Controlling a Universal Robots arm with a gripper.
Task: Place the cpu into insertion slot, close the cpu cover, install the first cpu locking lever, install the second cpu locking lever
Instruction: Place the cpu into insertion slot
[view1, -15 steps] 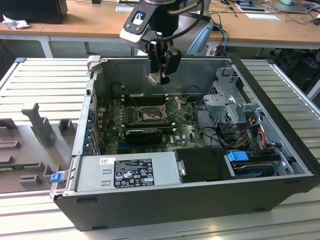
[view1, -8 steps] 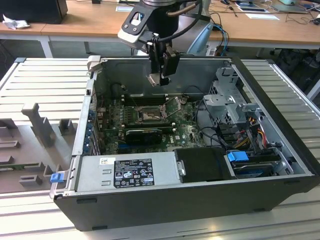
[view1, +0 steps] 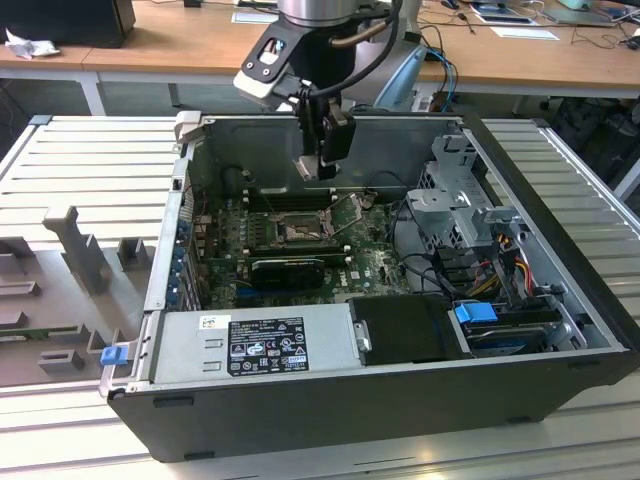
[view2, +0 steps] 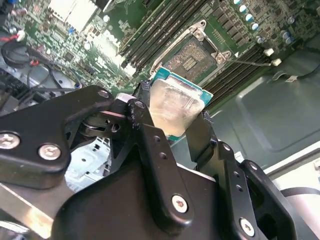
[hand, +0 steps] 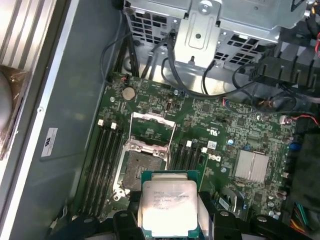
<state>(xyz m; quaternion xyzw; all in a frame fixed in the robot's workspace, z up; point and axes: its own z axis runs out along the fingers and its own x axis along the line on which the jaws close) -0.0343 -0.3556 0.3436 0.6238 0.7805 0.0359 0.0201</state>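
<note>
The pincer (view2: 175, 111) is clamped on the cpu (hand: 167, 207), one black finger (view2: 150, 140) on each of two opposite edges, with the pale metal face and green rim in plain sight in both wrist views. The chip hangs in the air, clear of the board.

The insertion slot (hand: 141, 170) is the target, and it lies below the held chip. In the exterior view it sits beneath the pincer and a touch toward the exterior view's left, well apart from it. In the first wrist view the chip's near edge overlaps the socket's corner, so the two are not lined up yet. The chip is slightly oblong, so there is a long axis. Its edges look roughly parallel to the socket frame, though I would not call that exact.

The cpu cover (hand: 152, 131) is swung up and open at the socket's far side, leaving the dark pin field bare — nothing lies on it.

Memory slots (hand: 102, 160) flank the socket closely on both sides. The graphics card (view1: 290, 268) lies just beside it, and a grey drive cage (view1: 455, 200) with loose cables (hand: 240, 90) stands farther off. The straight drop looks unobstructed.
</note>
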